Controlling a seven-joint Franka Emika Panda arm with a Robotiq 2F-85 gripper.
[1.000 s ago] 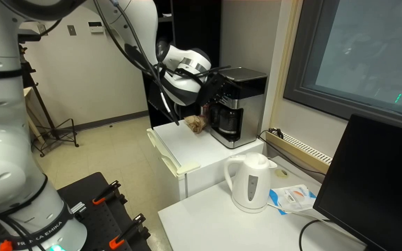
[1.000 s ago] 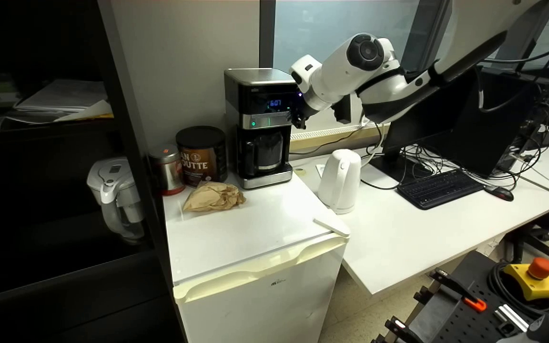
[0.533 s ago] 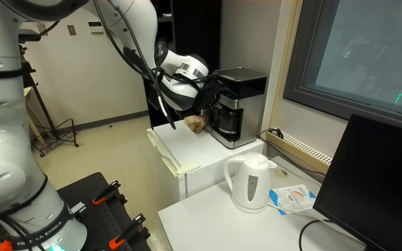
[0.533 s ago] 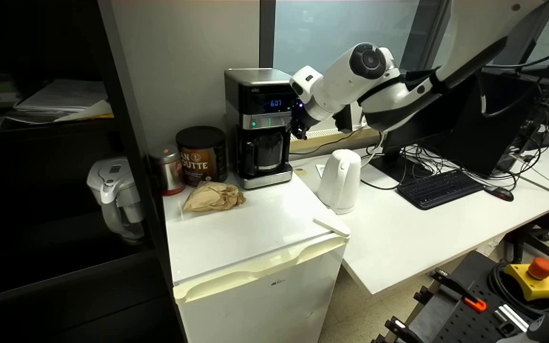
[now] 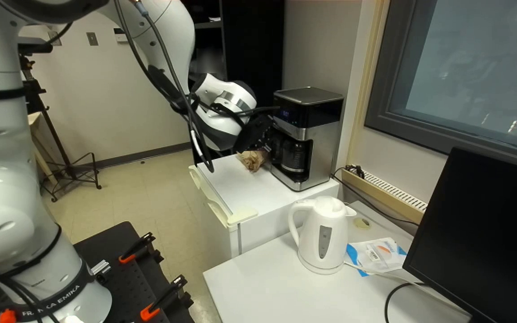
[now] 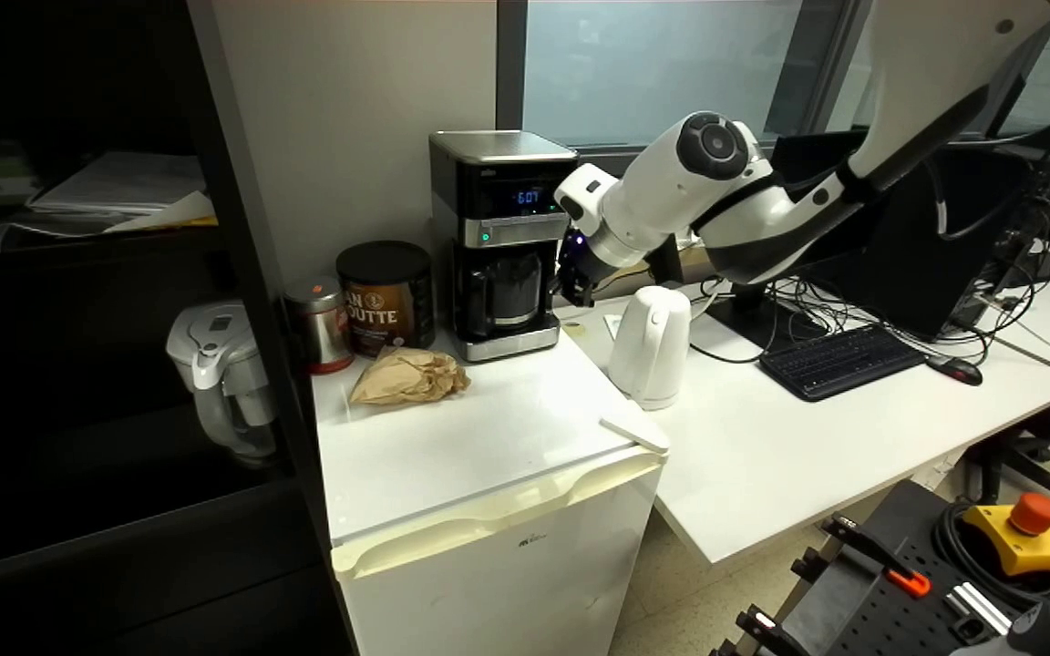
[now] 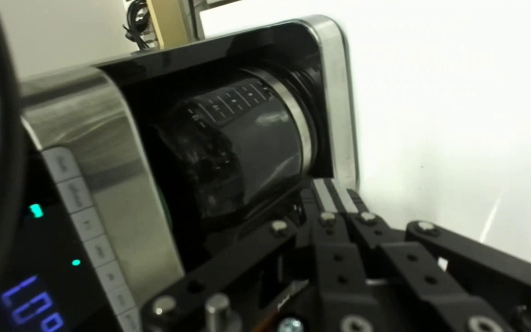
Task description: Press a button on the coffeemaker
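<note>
The black and silver coffeemaker (image 5: pixel 323 152) stands on the white fridge top, in both exterior views (image 6: pixel 511 233). Its dark carafe (image 7: pixel 256 138) and its row of grey buttons (image 7: pixel 92 226) show in the wrist view. The blue display (image 6: pixel 526 197) reads 6:07, and a green light glows on the silver band. My gripper (image 7: pixel 333 191) is shut with nothing between its fingers. It hangs in front of the coffeemaker, below the button row at carafe height, in both exterior views (image 5: pixel 266 147) (image 6: pixel 572 293). Whether it touches the machine cannot be told.
A white kettle (image 5: pixel 308 251) stands on the desk near the fridge. A crumpled paper bag (image 6: pixel 411 376), a coffee can (image 6: pixel 386 305) and a metal canister (image 6: pixel 320 323) sit beside the coffeemaker. A monitor (image 5: pixel 487 233) and a black shelf (image 6: pixel 242 228) flank the area.
My gripper has moved down and back from the coffeemaker's front panel to carafe height. The display and silver band are now less covered. The coffeemaker has not moved.
</note>
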